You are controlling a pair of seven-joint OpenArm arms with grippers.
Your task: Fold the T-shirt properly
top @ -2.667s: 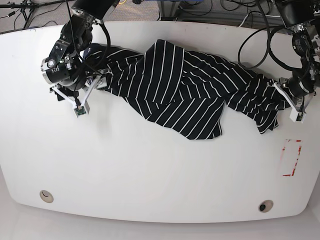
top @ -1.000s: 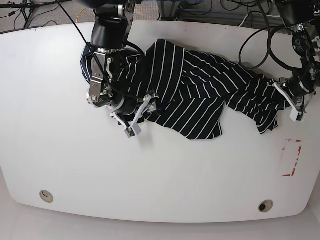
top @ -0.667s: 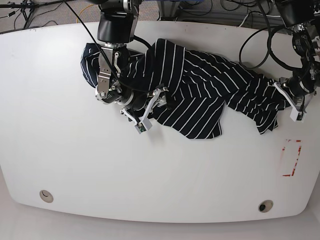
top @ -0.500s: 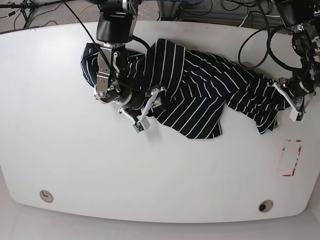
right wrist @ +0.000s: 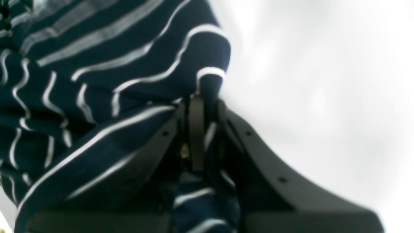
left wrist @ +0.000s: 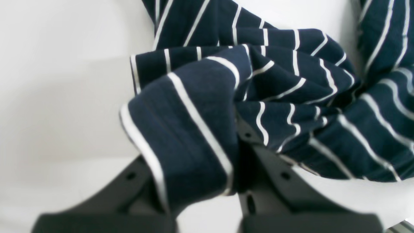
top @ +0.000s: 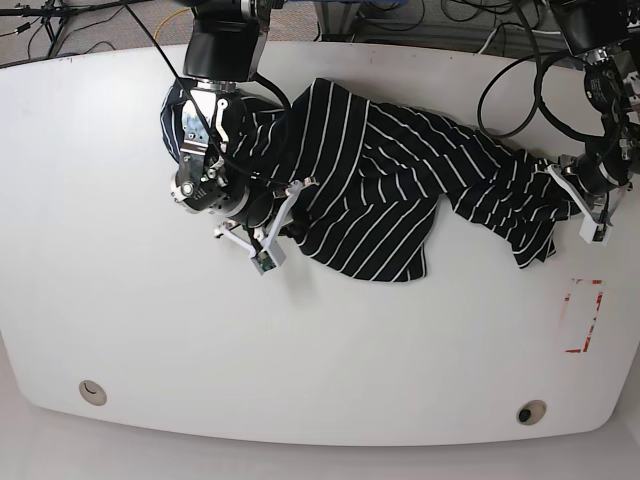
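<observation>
The T-shirt [top: 400, 190], black with thin white stripes, lies crumpled across the back half of the white table [top: 330, 350]. My right gripper [top: 288, 212], on the base view's left, is shut on a fold at the shirt's front left edge. Its wrist view shows the fingers [right wrist: 194, 129] pressed together with striped cloth [right wrist: 106, 74] pinched at the tips of the right gripper [right wrist: 202, 106]. My left gripper [top: 572, 195], at the far right, is shut on the shirt's right end. In its wrist view, cloth [left wrist: 194, 129] drapes over and between the fingers of the left gripper [left wrist: 231, 136].
A red-outlined rectangle [top: 583, 315] is marked on the table near the right edge. Two round holes [top: 92, 391] [top: 531, 411] sit near the front edge. Cables [top: 510, 75] run along the back right, behind the table.
My right gripper has shut on the shirt's front left fold and drawn it slightly left, so the lower hem has shifted that way. The left gripper has not moved.
</observation>
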